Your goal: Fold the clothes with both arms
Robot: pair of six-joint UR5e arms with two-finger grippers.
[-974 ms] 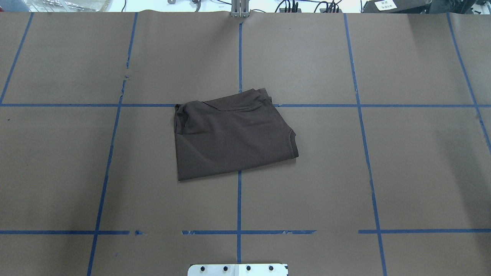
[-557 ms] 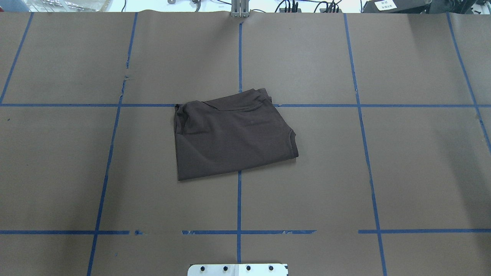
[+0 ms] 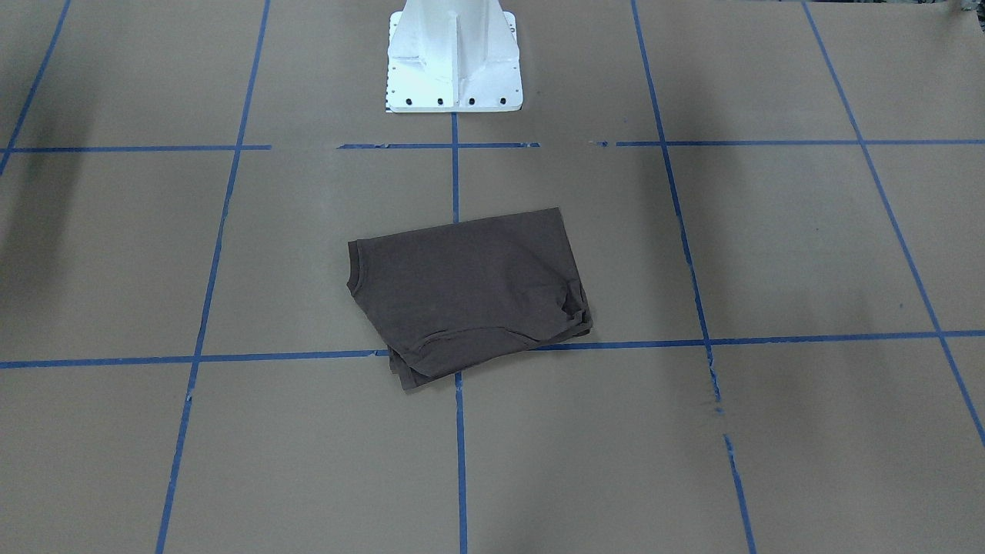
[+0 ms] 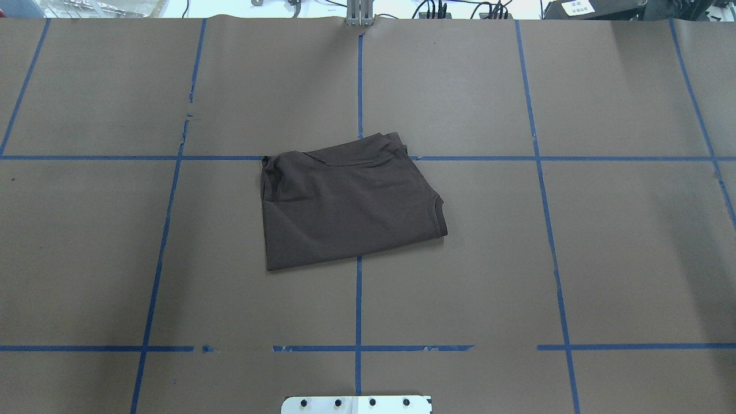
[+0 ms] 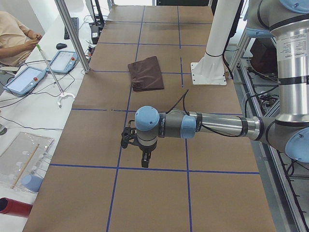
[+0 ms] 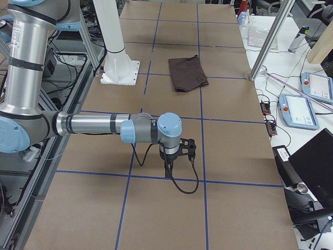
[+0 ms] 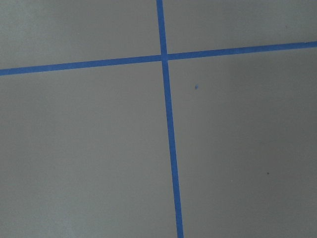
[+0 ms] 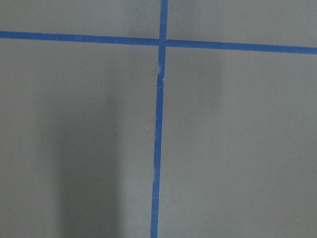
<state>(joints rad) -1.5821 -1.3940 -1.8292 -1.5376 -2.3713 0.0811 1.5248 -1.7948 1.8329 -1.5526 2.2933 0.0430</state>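
The bench [image 4: 460, 86] is lit evenly and diffusely, at moderate brightness. Soft, broad shadows are cast on its left and right sides in the overhead view, and a darker vertical band is seen in the right wrist view. Every view is rendered sharp.

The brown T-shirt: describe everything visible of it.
The T-shirt is dark brown, of soft-looking cloth, folded into a rough, slightly skewed rectangle of several layers. In the overhead view a curved banded edge shows at its right side, a hemmed band runs along its far edge, and its far-left corner is bunched. No lettering or tags show. It lies flat near the middle of the brown paper table cover, over a crossing of blue tape lines. Nothing else touches it.
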